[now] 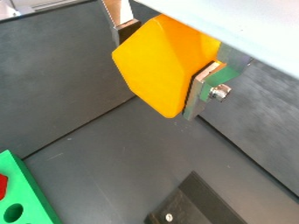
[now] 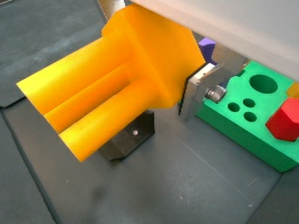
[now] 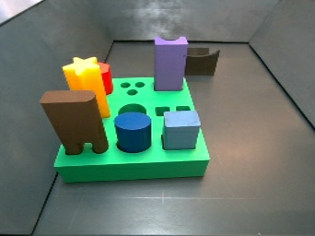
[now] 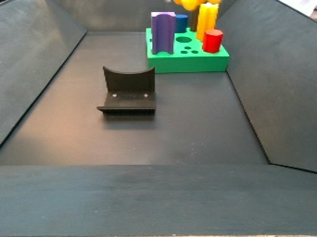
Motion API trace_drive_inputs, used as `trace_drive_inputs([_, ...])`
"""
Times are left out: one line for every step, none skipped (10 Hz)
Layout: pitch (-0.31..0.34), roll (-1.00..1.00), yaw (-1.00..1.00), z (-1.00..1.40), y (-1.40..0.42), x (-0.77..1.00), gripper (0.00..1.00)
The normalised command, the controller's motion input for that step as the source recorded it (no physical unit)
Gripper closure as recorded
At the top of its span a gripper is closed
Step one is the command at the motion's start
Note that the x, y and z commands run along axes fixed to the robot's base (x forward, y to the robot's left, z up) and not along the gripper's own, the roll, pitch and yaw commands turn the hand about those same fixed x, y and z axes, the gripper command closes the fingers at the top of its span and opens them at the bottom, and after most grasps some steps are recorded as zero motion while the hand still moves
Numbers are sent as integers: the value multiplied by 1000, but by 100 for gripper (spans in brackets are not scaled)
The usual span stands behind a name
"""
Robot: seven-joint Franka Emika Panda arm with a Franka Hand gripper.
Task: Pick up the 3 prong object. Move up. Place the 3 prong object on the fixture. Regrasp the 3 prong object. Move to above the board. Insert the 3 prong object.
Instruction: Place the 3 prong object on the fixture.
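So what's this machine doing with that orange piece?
The arm's end effector is shut on the 3 prong object, holding it in the air above the dark floor. In a wrist view the fixture sits below the piece, with the green board off to one side. Neither side view shows the arm; the board's three round holes are empty.

Gripper [image 2: 163, 74] up off the floor, clamped on the 3 prong object [image 2: 100, 83], above the fixture [image 2: 128, 140]. Fixture [image 4: 128, 90] apart from the board [image 4: 186, 63]. Three round holes [image 3: 133, 88] beside the purple block [image 3: 170, 63].
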Motion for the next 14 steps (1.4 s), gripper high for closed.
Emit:
trace_drive_inputs([198, 54, -77, 115, -136, 1000, 100])
trace_drive_inputs([176, 56, -25, 95, -111, 1000, 100])
trace_drive_inputs([168, 63, -12, 86, -103, 1000, 100])
trace_drive_inputs([168, 81, 9, 76, -88, 1000, 100])
trace_drive_inputs([-14, -1000, -85, -585, -43, 1000, 100])
trace_drive_inputs([-20, -1000, -87, -586, -23, 1000, 100])
trace_drive_inputs([-30, -1000, -92, -492, 10, 1000, 100])
trace_drive_inputs([-29, -1000, -94, -379, 7, 1000, 100])
trace_drive_inputs([-22, -1000, -95, -279, 12, 1000, 100])
trace_drive_inputs([-11, -1000, -95, -219, 20, 943, 100])
trace_drive_inputs([5, -1000, -97, -129, 31, 803, 100])
trace_drive_inputs([24, -1000, -97, -68, 34, 667, 100])
trace_drive_inputs([38, -1000, -103, -38, 37, 498, 100])
trace_drive_inputs([49, -993, -111, -28, 37, 374, 100])
